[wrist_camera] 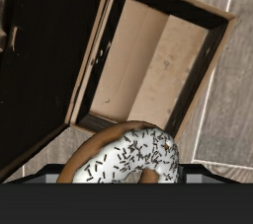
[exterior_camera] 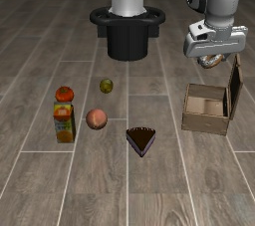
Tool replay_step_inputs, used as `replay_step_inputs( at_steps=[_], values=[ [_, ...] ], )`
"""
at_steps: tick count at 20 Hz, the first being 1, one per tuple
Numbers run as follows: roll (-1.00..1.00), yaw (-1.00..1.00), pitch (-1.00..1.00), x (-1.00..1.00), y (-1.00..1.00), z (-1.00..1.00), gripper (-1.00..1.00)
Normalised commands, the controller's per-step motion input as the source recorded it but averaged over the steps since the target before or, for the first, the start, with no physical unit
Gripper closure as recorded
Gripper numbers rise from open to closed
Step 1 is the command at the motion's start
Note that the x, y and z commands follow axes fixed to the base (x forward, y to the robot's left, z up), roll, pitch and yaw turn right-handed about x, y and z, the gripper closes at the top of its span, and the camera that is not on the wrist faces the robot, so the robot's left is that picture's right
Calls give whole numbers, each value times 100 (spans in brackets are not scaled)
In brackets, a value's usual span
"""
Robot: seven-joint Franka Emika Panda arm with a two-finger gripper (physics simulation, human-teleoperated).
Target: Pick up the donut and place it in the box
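**A:** So, what is the gripper (exterior_camera: 212,59) doing?

**B:** It is closed on the donut (wrist_camera: 114,157), a finger on either side of the ring. The donut hangs with it in the air, clear of the plank floor (exterior_camera: 60,190).

**A:** What does the donut look like up close?

**B:** In the wrist view it sits right at the fingertips, with its iced face turned toward the camera. It is brown dough under white icing scattered with dark sprinkles.

**A:** And the box (exterior_camera: 204,120)?

**B:** It is underneath the gripper, below the donut and not touching it. It is a wooden box standing on the floor with its mouth open upward. Past the donut, the wrist view looks straight down onto its pale inner bottom. Its lid (exterior_camera: 236,83) stands upright along the side at the exterior view's right.

**A:** What else is around?

**B:** Everything else lies well apart from the gripper, toward the exterior view's left. The dark cake slice (exterior_camera: 140,141) is nearest to the box. Beyond it are a peach-coloured fruit (exterior_camera: 96,119) and a small green fruit (exterior_camera: 106,86). Farthest from the gripper is an orange juice carton (exterior_camera: 65,125), with a red round thing (exterior_camera: 65,95) just beside it. I cannot tell what that red thing is. The robot's black base (exterior_camera: 127,33) stands apart from all of them.
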Motion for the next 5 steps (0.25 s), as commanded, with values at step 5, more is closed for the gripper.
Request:
replay_step_inputs(
  at_steps=[5],
  values=[
    [0,0,0,0,0,0,-100]
  ],
)
